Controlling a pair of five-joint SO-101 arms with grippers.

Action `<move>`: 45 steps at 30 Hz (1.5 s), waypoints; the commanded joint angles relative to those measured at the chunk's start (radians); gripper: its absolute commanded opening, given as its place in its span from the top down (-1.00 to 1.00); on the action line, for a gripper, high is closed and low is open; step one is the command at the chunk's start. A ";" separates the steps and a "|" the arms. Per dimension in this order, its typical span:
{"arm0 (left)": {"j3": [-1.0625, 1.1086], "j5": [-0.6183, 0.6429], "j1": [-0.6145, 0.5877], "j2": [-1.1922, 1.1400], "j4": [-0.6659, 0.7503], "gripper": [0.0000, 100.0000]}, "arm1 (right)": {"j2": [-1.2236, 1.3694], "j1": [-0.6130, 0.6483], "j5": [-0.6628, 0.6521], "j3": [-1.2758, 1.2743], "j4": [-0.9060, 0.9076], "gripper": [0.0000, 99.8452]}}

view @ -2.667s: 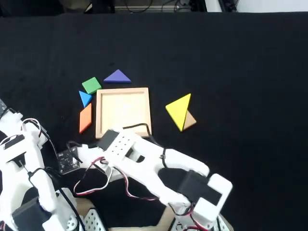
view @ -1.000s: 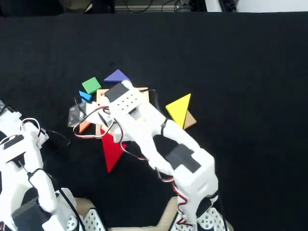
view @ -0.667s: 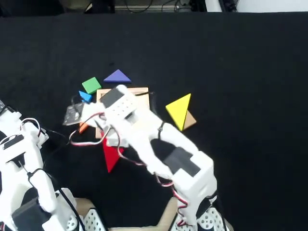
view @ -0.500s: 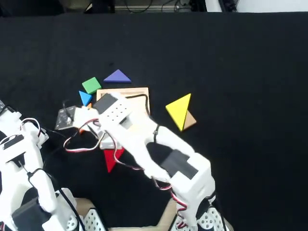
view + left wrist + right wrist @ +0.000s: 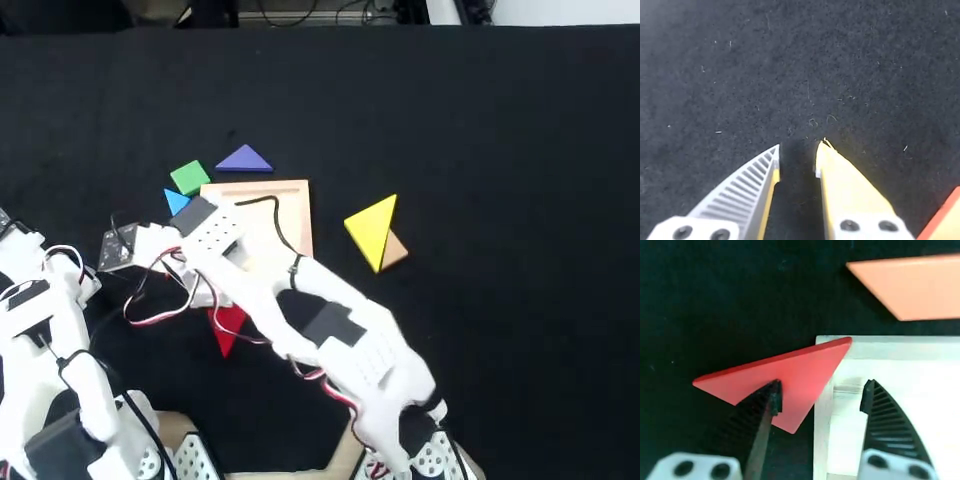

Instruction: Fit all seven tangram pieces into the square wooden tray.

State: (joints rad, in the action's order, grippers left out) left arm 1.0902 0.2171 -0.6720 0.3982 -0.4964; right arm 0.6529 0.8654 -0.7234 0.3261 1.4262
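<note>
Black cloth (image 5: 480,120) covers the table. On it the red triangle (image 5: 782,372) lies with one tip overlapping the corner rim of the tray (image 5: 900,347). The right gripper (image 5: 820,396) hangs over that spot with its jaws spread and nothing held. One finger is above the red triangle, the other above the tray's pale floor. Just off the same corner lies the orange parallelogram (image 5: 912,287), apart from both. In the high view the red triangle sits left of centre, just below the tray's lower left corner. It is partly under the right arm (image 5: 300,300), which crosses the tray's left side. The green square (image 5: 190,177) and blue triangle (image 5: 177,202) lie off the tray's upper left corner. The purple triangle (image 5: 243,159) is just above its top edge. To the tray's right is the yellow triangle (image 5: 373,230), with a tan piece (image 5: 395,250) touching its lower right side. That makes seven pieces, one of each colour, and one tray. At the lower left of the frame, the left gripper (image 5: 797,152) is over bare cloth, its jaws a narrow gap apart with nothing between them.
</note>
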 commanded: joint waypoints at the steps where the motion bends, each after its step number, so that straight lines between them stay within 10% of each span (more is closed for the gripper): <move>1: -0.028 0.008 0.010 0.012 0.018 0.75 | 0.073 0.006 0.006 0.082 0.041 0.49; 45: -0.028 0.008 0.013 0.012 0.020 0.75 | 0.237 -0.290 -0.086 0.584 0.239 0.49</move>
State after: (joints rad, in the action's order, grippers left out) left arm 1.0902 0.2171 -0.6720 0.3982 -0.4964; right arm 0.9014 0.5815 -0.8032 0.8355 1.6088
